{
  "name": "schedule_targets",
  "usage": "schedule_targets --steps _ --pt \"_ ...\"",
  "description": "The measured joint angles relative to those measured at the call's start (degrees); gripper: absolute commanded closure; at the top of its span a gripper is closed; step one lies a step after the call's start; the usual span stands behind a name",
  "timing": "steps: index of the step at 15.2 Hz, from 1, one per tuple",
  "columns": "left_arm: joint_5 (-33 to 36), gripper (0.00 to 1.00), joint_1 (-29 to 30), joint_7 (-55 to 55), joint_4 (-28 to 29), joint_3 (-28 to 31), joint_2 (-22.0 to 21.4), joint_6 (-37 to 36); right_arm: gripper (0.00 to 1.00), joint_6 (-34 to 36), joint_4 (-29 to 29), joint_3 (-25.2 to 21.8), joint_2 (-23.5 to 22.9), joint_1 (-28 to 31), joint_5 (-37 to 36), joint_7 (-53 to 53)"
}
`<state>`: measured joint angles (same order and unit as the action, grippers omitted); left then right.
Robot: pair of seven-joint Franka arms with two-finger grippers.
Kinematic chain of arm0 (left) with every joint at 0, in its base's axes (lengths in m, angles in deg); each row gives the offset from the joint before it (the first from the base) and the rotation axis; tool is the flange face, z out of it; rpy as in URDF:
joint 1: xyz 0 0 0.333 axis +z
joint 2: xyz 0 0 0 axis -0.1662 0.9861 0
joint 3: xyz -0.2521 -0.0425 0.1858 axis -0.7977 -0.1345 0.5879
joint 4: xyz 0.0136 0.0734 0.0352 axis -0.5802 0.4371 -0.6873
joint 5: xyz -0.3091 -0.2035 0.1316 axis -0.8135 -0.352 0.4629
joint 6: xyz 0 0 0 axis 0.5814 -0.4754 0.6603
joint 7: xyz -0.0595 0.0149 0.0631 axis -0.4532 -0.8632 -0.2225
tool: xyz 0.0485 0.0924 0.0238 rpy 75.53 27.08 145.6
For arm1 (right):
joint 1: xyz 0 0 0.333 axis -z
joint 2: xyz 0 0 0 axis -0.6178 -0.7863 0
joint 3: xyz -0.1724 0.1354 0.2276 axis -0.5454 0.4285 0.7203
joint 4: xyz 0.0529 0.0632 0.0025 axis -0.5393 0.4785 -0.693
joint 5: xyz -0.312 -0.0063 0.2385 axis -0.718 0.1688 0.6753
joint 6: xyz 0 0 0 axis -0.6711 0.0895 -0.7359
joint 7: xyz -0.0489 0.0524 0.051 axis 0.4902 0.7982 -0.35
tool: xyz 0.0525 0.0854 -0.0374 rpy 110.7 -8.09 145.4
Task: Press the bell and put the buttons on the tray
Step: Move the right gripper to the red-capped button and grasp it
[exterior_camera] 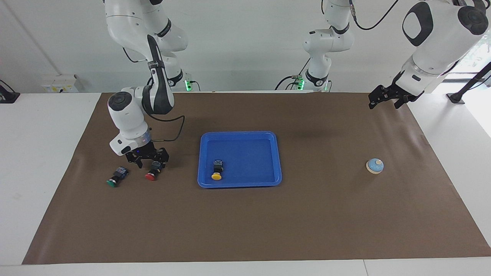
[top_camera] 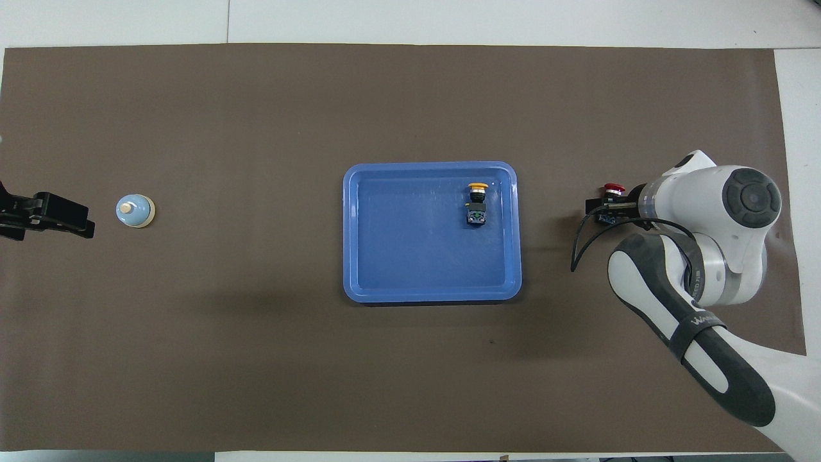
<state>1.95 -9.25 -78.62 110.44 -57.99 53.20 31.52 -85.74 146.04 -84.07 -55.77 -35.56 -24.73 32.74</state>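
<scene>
The blue tray (exterior_camera: 239,137) lies mid-table and also shows in the overhead view (top_camera: 359,192). The yellow button (exterior_camera: 217,170) lies on its side in the tray (top_camera: 476,202). The red button (exterior_camera: 152,172) lies on the mat toward the right arm's end, with its cap showing in the overhead view (top_camera: 612,188). My right gripper (exterior_camera: 150,163) is down at the red button's black body (top_camera: 606,210). The green button (exterior_camera: 116,177) lies beside it, hidden under the arm in the overhead view. The bell (exterior_camera: 374,166) stands toward the left arm's end (top_camera: 135,210). My left gripper (exterior_camera: 384,100) waits open, raised over the mat's edge (top_camera: 48,217).
A brown mat (exterior_camera: 307,214) covers the table. The right arm's elbow and a black cable (exterior_camera: 174,136) hang over the mat between its base and the tray.
</scene>
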Motion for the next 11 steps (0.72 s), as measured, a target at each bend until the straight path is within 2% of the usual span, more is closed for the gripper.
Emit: schedule_targets --steps 1,3,11 --pt "0.00 0.00 0.00 0.00 0.00 0.00 0.00 0.00 0.62 -0.55 0.52 0.00 -0.02 0.00 0.00 0.00" --pt "0.00 0.00 0.00 0.00 0.00 0.00 0.00 0.00 1.00 -0.87 0.90 0.04 -0.03 -0.01 0.00 0.00" --pt "0.00 0.00 0.00 0.00 0.00 0.00 0.00 0.00 1.00 0.66 -1.19 0.65 0.05 -0.90 0.00 0.00"
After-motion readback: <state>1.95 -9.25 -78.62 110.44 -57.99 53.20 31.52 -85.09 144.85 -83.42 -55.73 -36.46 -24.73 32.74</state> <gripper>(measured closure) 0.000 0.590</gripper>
